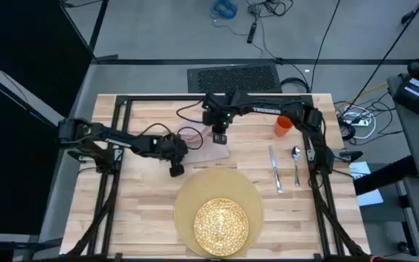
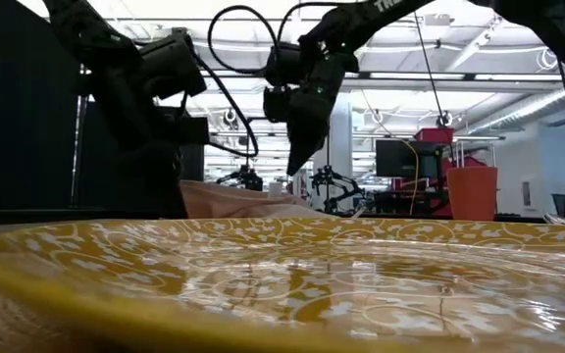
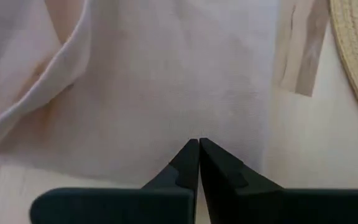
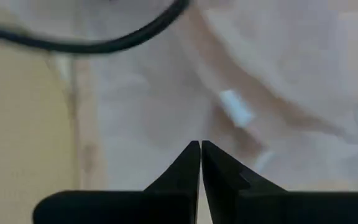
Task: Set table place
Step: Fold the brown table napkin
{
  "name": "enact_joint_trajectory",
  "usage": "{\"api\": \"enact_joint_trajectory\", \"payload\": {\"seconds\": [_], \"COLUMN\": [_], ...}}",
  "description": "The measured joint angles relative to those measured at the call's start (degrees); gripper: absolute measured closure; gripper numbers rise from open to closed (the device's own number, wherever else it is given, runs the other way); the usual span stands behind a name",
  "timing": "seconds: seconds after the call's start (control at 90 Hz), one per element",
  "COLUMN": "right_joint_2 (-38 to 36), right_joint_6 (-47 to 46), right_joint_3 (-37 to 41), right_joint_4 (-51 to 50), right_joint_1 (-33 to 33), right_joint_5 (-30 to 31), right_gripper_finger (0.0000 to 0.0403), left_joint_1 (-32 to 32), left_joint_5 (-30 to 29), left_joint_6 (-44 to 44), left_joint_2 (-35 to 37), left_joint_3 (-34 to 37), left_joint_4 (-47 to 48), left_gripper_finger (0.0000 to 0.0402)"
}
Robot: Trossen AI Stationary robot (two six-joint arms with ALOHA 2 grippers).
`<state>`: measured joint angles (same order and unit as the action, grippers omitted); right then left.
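Hovering with fingers pressed together, both the left gripper and right gripper are hanging over the napkin, which is lying crumpled just beyond the placemat on the table.

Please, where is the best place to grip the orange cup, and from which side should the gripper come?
The orange cup stands upright near the table's far right corner, so probably grip its rim or upper wall, coming down from above. The knife and spoon lie nearer, apart from it. The right gripper, now over the napkin, is on its side.
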<state>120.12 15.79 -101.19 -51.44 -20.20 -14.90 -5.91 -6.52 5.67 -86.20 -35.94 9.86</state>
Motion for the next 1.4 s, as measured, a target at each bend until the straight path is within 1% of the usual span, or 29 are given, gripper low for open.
{"api": "enact_joint_trajectory", "payload": {"seconds": [0.1, 0.156, 0.256, 0.411, 0.556, 0.7, 0.844, 1.011, 1.267, 1.356, 1.4], "right_joint_2": [1.72, 3.03, 4.54, 6.25, 7.63, 7.62, 7.77, 8.59, 9.18, 9.18, 9.18], "right_joint_6": [0.13, 0.27, 0.33, 0.86, -0.42, -1.66, -3.35, -5.07, -7.45, -8.27, -8.33], "right_joint_3": [0.00, 0.00, 0.00, 0.00, 0.00, -0.05, -0.25, -0.26, -0.26, -0.28, -0.28], "right_joint_4": [-0.57, -0.38, 1.77, 3.21, 7.92, 12.37, 12.95, 13.36, 14.88, 15.66, 15.63], "right_joint_1": [0.29, 0.50, 1.08, 1.19, 0.72, 0.56, 0.22, -0.12, -0.49, -0.49, -0.49], "right_joint_5": [-4.98, -5.85, -3.42, -3.55, -0.15, 0.04, 0.33, 5.41, 8.16, 10.78, 11.00], "right_gripper_finger": [0.0403, 0.0403, 0.0403, 0.0403, 0.0403, 0.0403, 0.0403, 0.0403, 0.0403, 0.0403, 0.0403], "left_joint_1": [-0.02, -0.02, -0.02, 0.04, 0.39, 1.80, 2.52, 3.20, 4.74, 5.17, 5.42], "left_joint_5": [0.02, 0.04, 0.07, 0.53, 1.98, 1.84, 1.99, 2.53, 3.15, 3.16, 3.15], "left_joint_6": [0.02, 0.02, 0.04, 1.09, 1.51, 1.53, 1.59, 2.90, 3.52, 4.44, 4.46], "left_joint_2": [0.01, 0.01, -0.08, -0.53, -0.96, -1.30, -1.33, -1.35, -1.37, -1.37, -1.37], "left_joint_3": [0.00, 0.00, 0.00, 0.00, -0.04, -0.17, -0.22, -0.22, -0.20, -0.17, -0.17], "left_joint_4": [0.15, 0.22, 0.15, 0.27, 1.50, 1.99, 2.51, 3.06, 5.46, 6.01, 6.31], "left_gripper_finger": [0.0401, 0.0401, 0.0401, 0.0401, 0.0401, 0.0401, 0.0401, 0.0401, 0.0401, 0.0401, 0.0401]}}
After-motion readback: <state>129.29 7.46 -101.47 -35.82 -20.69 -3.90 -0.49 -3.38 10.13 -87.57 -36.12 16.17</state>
